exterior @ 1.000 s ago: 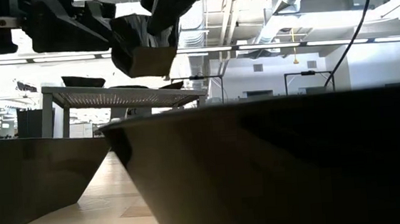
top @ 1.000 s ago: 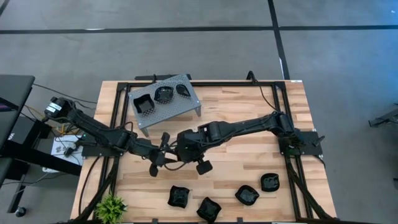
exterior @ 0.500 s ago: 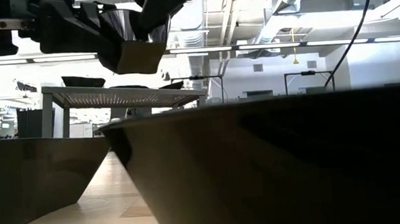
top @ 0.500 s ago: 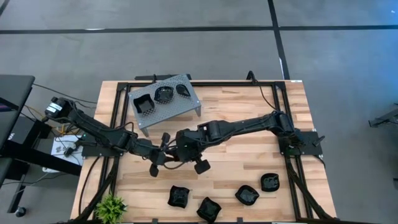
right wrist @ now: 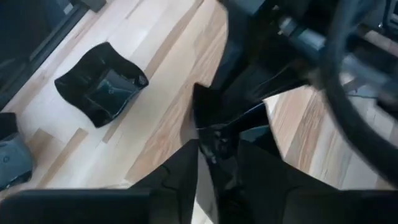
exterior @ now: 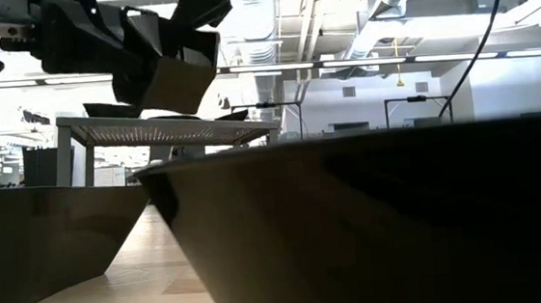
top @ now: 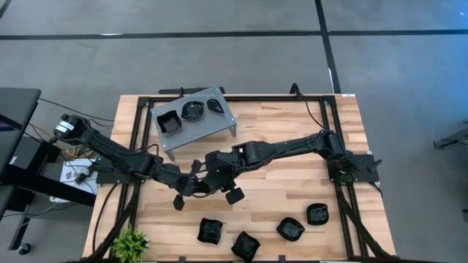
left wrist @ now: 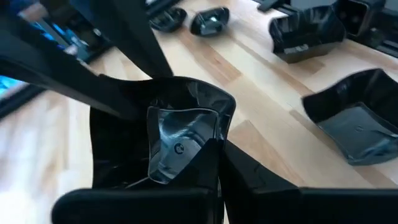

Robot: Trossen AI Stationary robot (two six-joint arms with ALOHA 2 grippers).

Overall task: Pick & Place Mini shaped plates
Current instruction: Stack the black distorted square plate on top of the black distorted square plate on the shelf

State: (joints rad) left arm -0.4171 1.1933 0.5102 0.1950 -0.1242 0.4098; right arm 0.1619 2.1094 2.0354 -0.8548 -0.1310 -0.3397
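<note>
A: Where's the left gripper (top: 191, 183)?

B: I see it over the middle of the table (top: 292, 175), off the wood. It's clamped shut on one mini plate (left wrist: 180, 138), a glossy black dish with upturned corners. My left wrist view shows the rim pinched between the fingers (left wrist: 211, 163).

A: Right gripper (top: 209, 180)?

B: Right up against the left one, at the same plate from the other side. It's opening, letting go of the plate. In my right wrist view the dish sits right at its tip.

A: Plate height?

B: In the low view it hangs in the air, tilted, a bit above the level of the tray (top: 212, 126) top.

A: Other plates?

B: Three plates (top: 192, 111) sit in a row on the grey perforated tray, at the table's far left part. Four plates (top: 246, 245) lie on the wood along the near edge, apart from each other, well clear of both grippers.
</note>
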